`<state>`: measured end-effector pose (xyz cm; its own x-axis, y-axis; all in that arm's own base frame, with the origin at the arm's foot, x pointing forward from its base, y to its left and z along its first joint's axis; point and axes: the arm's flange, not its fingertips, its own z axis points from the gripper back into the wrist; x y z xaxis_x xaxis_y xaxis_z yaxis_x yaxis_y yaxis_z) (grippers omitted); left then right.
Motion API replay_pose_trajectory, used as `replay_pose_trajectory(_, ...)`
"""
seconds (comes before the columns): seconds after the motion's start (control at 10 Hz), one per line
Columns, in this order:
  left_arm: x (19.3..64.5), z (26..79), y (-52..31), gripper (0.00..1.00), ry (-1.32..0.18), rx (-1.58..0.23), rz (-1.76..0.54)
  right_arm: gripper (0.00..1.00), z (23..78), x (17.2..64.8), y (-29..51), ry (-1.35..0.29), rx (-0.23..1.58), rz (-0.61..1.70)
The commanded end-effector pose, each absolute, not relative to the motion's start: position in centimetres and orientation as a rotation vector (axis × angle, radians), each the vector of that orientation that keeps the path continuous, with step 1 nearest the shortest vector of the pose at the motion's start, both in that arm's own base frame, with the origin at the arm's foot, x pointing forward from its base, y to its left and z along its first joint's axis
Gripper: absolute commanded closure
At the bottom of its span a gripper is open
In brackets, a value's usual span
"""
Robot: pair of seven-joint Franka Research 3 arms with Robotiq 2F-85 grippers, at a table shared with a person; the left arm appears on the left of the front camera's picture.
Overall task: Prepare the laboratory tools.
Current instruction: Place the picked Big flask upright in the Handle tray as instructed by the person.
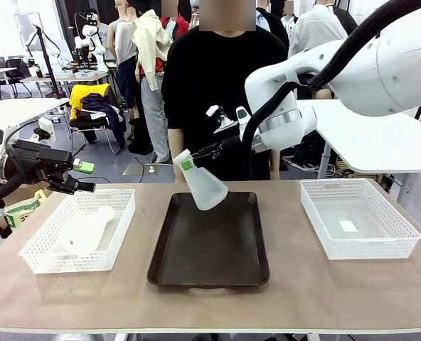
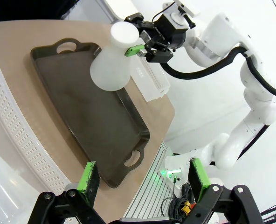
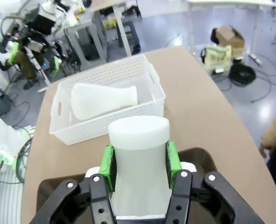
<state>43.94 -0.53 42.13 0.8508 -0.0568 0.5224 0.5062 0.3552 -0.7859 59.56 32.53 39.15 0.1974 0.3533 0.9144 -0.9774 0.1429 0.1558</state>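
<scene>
A dark tray [image 1: 210, 249] sits mid-desk [image 1: 289, 298] between a left basket [image 1: 68, 264] and a right basket [image 1: 360, 249]. One flask [image 1: 203, 186] hangs tilted over the tray's far edge, base lowest, with the right gripper [image 1: 189, 162] clamped on its neck. The other flask [image 1: 86, 231] lies on its side in the left basket, neck angled toward the tray. It is just below the left gripper [image 1: 84, 177], whose fingers are apart and empty, so the left arm is nearer.

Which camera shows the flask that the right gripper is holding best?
The front view: the whole flask hangs tilted over the tray, neck in the right gripper. The left wrist view also shows it whole; the right wrist view, just its neck.
</scene>
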Motion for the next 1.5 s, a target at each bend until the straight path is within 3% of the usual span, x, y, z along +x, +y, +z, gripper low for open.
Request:
replay_pose_trajectory(0.0, 43.9, 42.3, -0.4, 0.00, -0.455, -1.171, -0.384, 1.00, 38.1, 59.4, 32.2, -0.949, 1.029, 1.175)
replay_pose_trajectory(0.6, 43.9, 42.3, -0.4, 0.00, -0.455, -1.171, -0.384, 1.00, 33.4, 60.5, 32.7, -1.118, 1.223, 1.186)
replay_pose_trajectory(1.3, 43.9, 42.3, -0.4, 0.00, -0.455, -1.171, -0.384, 1.00, 30.0, 61.7, 33.3, -1.154, 1.247, 1.223)
replay_pose_trajectory(1.4, 43.9, 42.3, -0.4, 0.00, -0.455, -1.171, -0.384, 0.90, 29.7, 61.7, 33.2, -1.156, 1.264, 1.215)
